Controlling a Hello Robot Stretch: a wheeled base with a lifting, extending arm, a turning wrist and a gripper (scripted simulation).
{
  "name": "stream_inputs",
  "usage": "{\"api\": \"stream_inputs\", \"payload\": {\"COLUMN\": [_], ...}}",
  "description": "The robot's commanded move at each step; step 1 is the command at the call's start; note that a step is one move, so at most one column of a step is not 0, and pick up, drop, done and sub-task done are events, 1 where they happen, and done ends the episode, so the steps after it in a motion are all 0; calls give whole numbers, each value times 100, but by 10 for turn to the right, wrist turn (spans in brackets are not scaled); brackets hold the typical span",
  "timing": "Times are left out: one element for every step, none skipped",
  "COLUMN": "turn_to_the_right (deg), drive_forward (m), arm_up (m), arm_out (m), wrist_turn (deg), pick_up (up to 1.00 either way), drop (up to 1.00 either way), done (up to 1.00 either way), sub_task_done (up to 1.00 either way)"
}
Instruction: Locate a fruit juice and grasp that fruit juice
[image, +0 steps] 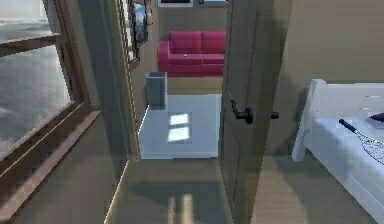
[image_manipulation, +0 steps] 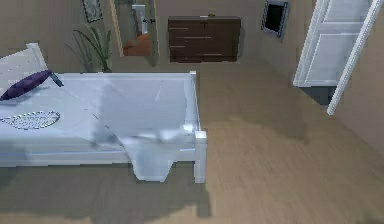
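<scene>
No fruit juice can be made out in either view. The forward view looks through a doorway past an open door (image: 243, 100) with a dark handle (image: 240, 110), toward a magenta sofa (image: 196, 52) in a farther room. A white bed (image_manipulation: 100, 120) lies across the arm side view's left, with a purple pillow (image_manipulation: 27, 85) and a tennis racket (image_manipulation: 30, 121) on it.
A grey bin (image: 156, 89) stands by the doorway's left side. A window (image: 30, 75) runs along the forward view's left. A dark dresser (image_manipulation: 203, 39) and a potted plant (image_manipulation: 92, 45) line the far wall, and a white door (image_manipulation: 335, 45) is on the right-hand wall. Bare wood floor (image_manipulation: 280, 140) lies right of the bed.
</scene>
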Motion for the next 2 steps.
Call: {"api": "stream_inputs", "payload": {"turn_to_the_right": [60, 0], "drive_forward": [0, 20], "arm_up": [0, 0], "arm_out": [0, 0], "wrist_turn": [0, 0], "pick_up": [0, 0], "drop": [0, 0], "done": [0, 0], "sub_task_done": [0, 0]}}
